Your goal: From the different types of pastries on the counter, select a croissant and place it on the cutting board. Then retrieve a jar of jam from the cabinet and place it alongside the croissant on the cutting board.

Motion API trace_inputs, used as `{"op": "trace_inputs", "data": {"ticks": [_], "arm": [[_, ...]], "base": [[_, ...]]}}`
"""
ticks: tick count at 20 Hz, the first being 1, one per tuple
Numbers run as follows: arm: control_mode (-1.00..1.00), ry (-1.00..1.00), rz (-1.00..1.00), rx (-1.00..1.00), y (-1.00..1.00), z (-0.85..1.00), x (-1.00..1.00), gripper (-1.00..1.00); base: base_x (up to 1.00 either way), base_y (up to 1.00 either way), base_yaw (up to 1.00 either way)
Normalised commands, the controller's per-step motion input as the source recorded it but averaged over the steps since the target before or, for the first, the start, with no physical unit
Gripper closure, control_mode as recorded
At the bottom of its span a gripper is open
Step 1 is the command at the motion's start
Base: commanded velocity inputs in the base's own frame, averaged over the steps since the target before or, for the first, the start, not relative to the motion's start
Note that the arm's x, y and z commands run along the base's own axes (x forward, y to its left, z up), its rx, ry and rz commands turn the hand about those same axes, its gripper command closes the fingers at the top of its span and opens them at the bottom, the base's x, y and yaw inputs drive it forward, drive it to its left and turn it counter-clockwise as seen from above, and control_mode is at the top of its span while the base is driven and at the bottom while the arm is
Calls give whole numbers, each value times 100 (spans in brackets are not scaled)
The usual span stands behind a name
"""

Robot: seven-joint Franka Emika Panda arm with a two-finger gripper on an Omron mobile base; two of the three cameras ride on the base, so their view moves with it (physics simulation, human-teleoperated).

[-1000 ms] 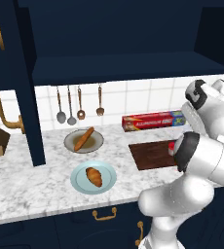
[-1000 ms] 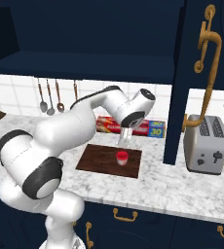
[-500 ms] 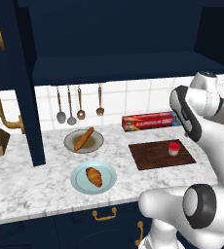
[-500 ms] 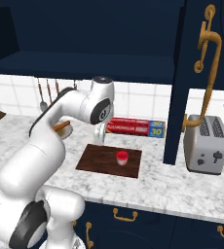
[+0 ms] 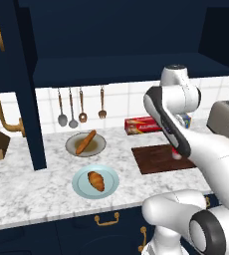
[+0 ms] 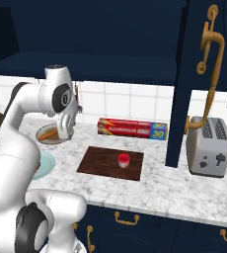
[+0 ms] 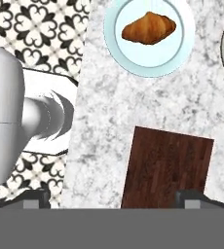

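The croissant [image 7: 148,27] [image 5: 96,181] lies on a round light blue plate [image 7: 179,53] [image 5: 81,187] near the counter's front. The jar of jam [image 6: 124,160] [image 5: 176,155] stands upright on the dark wooden cutting board [image 6: 100,160] [image 5: 154,160] [image 7: 167,165]. My gripper [image 7: 116,197] [image 6: 65,130] hangs open and holds nothing. It points down, high over the counter's front edge, between the board's left end and the blue plate. A long brown stick pastry [image 5: 85,142] [image 6: 49,133] rests on a grey plate [image 5: 99,144].
A long red foil box [image 6: 130,128] [image 5: 142,125] lies by the tiled wall behind the board. A toaster [image 6: 209,148] stands at the right. The wall cabinet is open, with its shelf [image 5: 126,69] overhead and its doors [image 6: 194,84] [image 5: 22,99] swung out. Utensils [image 5: 71,107] hang on the wall.
The arm has swung from over the jar on the board to the left and back toward the counter's front. The jar stays on the board. The gripper stays open.
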Motion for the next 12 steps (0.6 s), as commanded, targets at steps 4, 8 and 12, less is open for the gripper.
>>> {"op": "trace_inputs", "data": {"ticks": [4,8,12], "arm": [[-100,23,23,-3,86,6,-24,-100],[-100,11,37,0,58,-14,-4,-100],[-100,9,33,0,44,-40,-9,-100]], "base": [[0,0,0],[0,0,0],[0,0,0]]}}
